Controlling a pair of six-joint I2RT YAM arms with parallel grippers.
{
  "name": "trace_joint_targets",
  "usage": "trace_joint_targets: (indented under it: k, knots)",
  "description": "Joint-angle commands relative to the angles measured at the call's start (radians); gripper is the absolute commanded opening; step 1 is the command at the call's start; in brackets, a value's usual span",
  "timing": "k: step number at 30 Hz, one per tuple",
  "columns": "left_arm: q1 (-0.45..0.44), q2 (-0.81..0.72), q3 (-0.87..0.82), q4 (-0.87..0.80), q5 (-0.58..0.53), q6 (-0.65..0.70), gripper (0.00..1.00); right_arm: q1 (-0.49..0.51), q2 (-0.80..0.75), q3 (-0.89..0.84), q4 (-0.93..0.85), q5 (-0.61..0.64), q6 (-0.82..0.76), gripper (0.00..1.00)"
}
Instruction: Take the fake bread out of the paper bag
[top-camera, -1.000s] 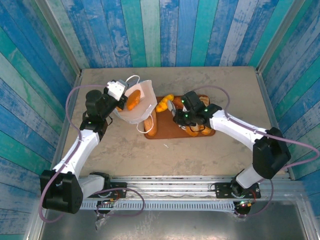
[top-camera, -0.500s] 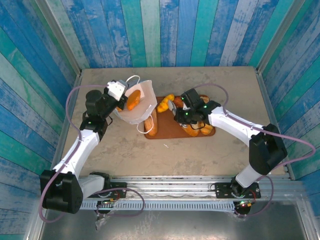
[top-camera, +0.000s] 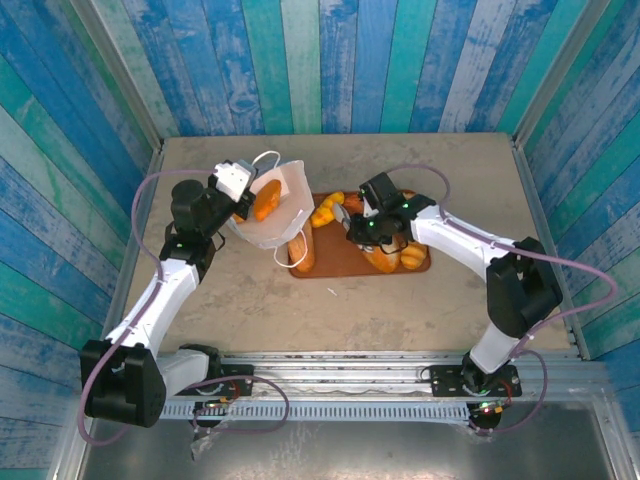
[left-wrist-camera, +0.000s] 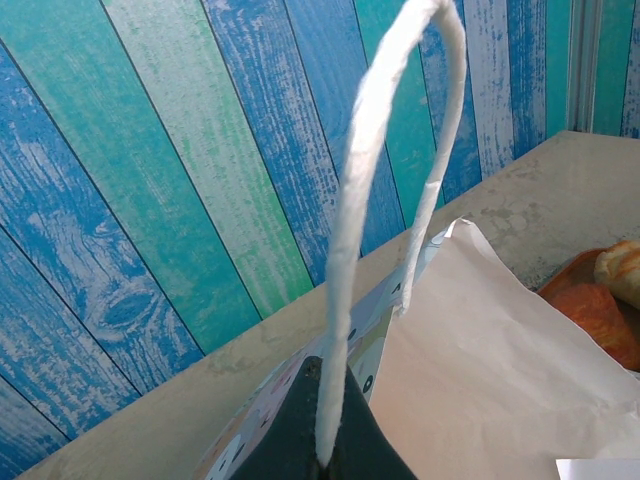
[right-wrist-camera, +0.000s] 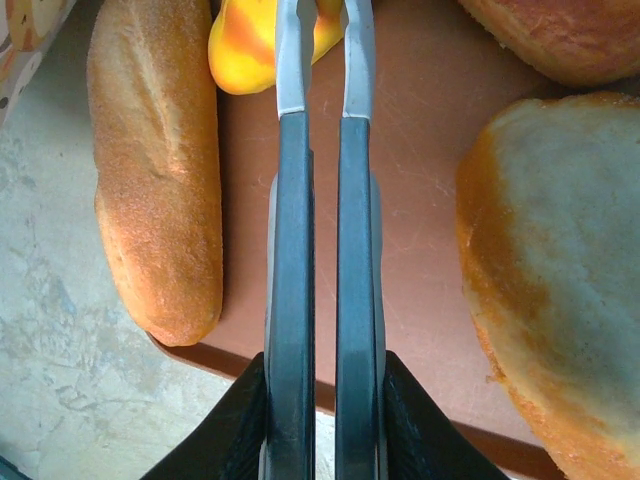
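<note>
Blue-plank walls, beige table (top-camera: 450, 160). Left gripper (left-wrist-camera: 322, 455) clamped tight on cord handle (left-wrist-camera: 345, 250) of paper bag (top-camera: 272, 228); bag at nine o'clock of tray (top-camera: 345, 265). One orange piece of fake bread (top-camera: 264, 203) sat in bag mouth, other loaves on tray. Right gripper (right-wrist-camera: 322, 40) hung over tray, jaws nearly together, nothing seen between, tips by yellow pastry (right-wrist-camera: 240, 50).

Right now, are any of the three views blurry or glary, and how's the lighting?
Top external: even, soft light, sharp throughout, only faint shadows on the table. Left wrist: the cord handle is crisp, the bread at the right edge looks slightly soft. Right wrist: the long loaf is sharp, the tray shows mild sheen, no harsh glare.
</note>
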Motion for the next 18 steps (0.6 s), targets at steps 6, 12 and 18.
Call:
trace_joint_targets:
  k: [6, 12, 18]
  knots:
    - [0.000, 0.018, 0.022, -0.012, 0.011, -0.005, 0.00, -0.006, 0.008, 0.047, -0.023, -0.015, -0.031, 0.36]
    - [-0.001, 0.018, 0.028, -0.014, 0.012, -0.003, 0.01, -0.045, 0.010, 0.047, -0.028, -0.013, -0.034, 0.36]
    - [-0.001, 0.023, 0.034, -0.016, 0.016, -0.005, 0.00, -0.055, 0.035, 0.053, -0.031, -0.017, -0.042, 0.37]
